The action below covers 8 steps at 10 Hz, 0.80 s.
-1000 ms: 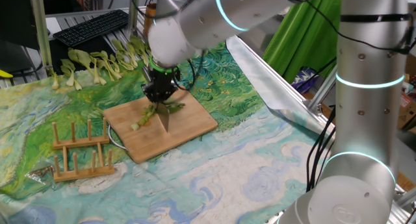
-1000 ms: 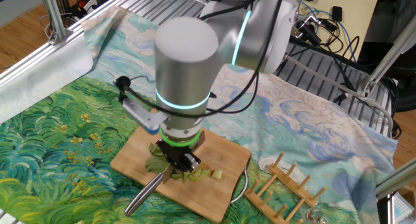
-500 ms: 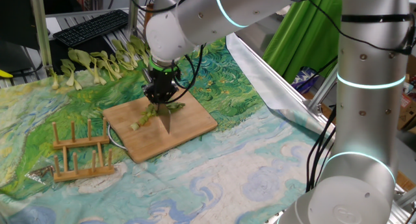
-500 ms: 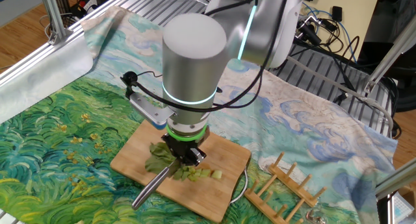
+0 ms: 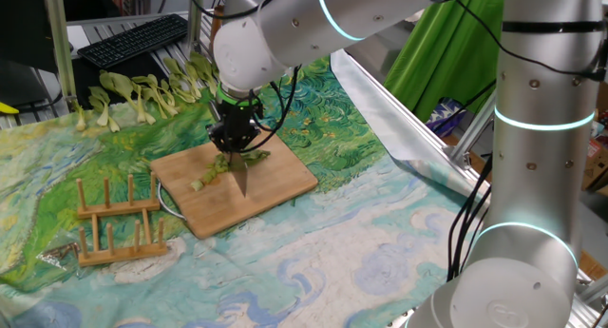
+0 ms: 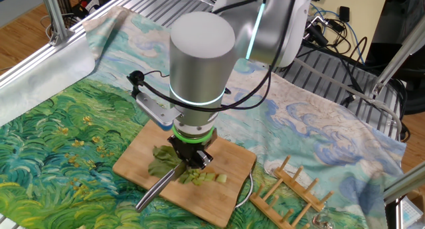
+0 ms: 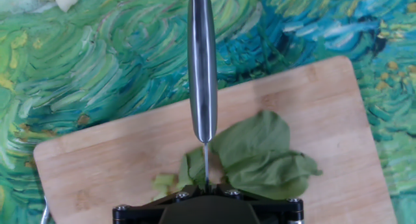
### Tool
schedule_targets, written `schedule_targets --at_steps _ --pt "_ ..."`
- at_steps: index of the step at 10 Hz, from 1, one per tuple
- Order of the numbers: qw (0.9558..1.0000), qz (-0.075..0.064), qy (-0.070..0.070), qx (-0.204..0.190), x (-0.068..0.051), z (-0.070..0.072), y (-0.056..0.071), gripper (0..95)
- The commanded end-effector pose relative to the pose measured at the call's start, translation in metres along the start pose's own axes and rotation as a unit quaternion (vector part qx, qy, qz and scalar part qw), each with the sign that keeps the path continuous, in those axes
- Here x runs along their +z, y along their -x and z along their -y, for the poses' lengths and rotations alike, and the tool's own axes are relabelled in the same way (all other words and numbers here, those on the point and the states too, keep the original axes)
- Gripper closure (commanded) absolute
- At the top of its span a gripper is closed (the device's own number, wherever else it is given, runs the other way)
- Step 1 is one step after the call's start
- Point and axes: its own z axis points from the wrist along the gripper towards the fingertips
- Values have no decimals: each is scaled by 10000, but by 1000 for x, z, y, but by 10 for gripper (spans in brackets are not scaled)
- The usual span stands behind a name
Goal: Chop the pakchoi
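Gripping the knife [image 7: 201, 68] in clenched fingers [image 6: 191, 164], I've chopped the pakchoi [image 7: 260, 156] stalk; leaves remain whole.

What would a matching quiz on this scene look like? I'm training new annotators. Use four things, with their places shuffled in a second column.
Things:
1. knife
2. pakchoi
3. wooden rack
4. whole greens

Places:
A. in a row on the cloth near the keyboard
B. held in the gripper, blade down
C. on the cutting board
D. on the cloth beside the board

Pairs: 1-B, 2-C, 3-D, 4-A
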Motion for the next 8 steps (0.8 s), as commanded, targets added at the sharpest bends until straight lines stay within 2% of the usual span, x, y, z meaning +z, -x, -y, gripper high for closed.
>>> schedule_targets --at_steps 1,2,4,6,8 --pt "10000 0 43 50 -4 1 -1 950" --pt "10000 -2 40 43 -6 1 -1 950" --pt "10000 26 -58 -55 -12 2 -1 950" --pt "9999 2 -79 -98 -19 4 -1 950" --pt "9997 -12 -53 -247 -25 12 3 950"
